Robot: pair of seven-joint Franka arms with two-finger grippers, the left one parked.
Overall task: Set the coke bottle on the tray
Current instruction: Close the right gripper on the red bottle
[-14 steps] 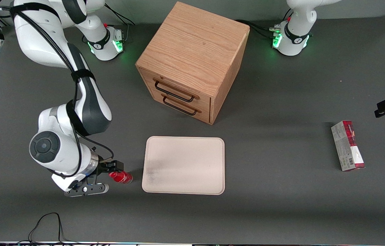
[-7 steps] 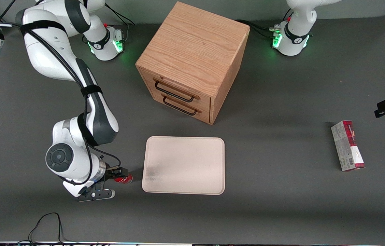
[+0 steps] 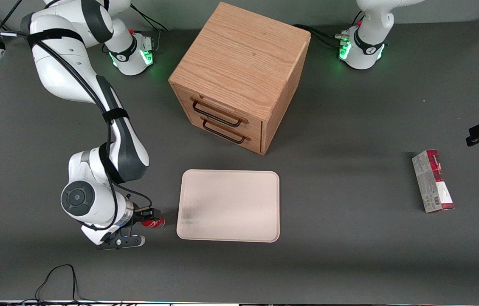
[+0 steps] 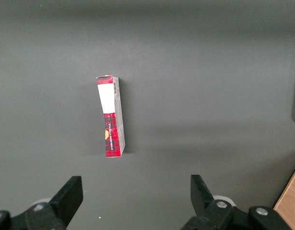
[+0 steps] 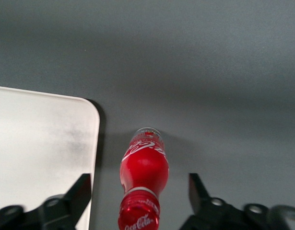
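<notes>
The step in hand is judged to be the approach for the grasp: the coke bottle (image 3: 153, 222) is seen on the table (image 3: 350, 255), just beside the tray (image 3: 229, 205) at the end toward the working arm, and it has not yet been lifted. The gripper (image 3: 148, 219) is set low over the bottle, and in the right wrist view its fingers (image 5: 79, 191) are spread wide, one on either side of the bottle (image 5: 143, 179), with clear gaps and no contact shown. The bottle appears to be standing upright, so that its long axis runs up toward the wrist camera, the red cap (image 5: 138, 216) being nearest the lens and the base resting on the table; a slight lean cannot be ruled out. For the next move, a closing of the fingers on the body below the cap is called for, followed by a lift high enough for the low rim of the tray (image 5: 88, 125) to be cleared, and a short sideways carry over it.
</notes>
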